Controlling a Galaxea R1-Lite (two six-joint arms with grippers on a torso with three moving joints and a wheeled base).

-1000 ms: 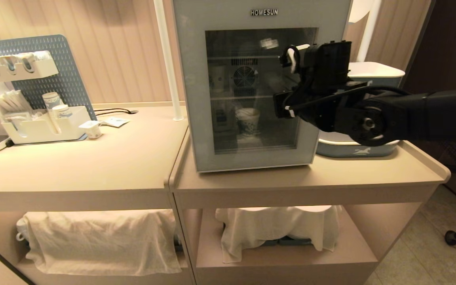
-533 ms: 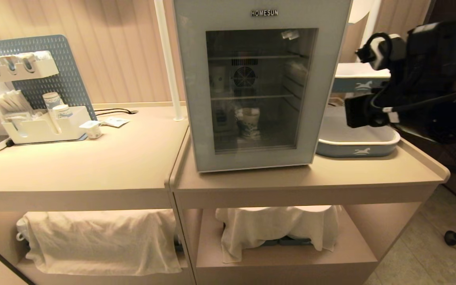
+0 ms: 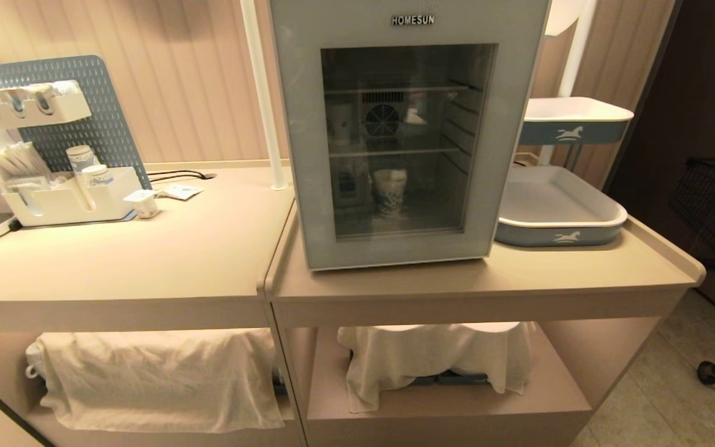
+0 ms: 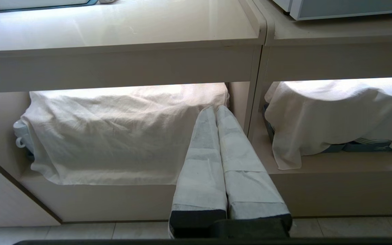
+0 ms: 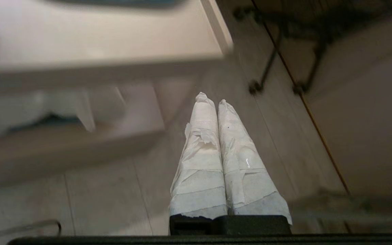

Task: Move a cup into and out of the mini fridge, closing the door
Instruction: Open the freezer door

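The left hand is hanging clenched and empty below the bench, left of the mini fridge. The cup is standing inside, behind the closed door; light, crushable paper, probably best gripped gently mid-wall. The right hand is pointing floorward beyond the fridge, clenched, empty.

The word "HOMESUN" is showing in dark capital letters along the top of the pale grey-framed door with the dark glass window. A white horse emblem is sitting on the blue side band of the white-rimmed tray lying on the table, and the same emblem is appearing on the blue band of the raised tray behind it. Nothing else is reading clearly.
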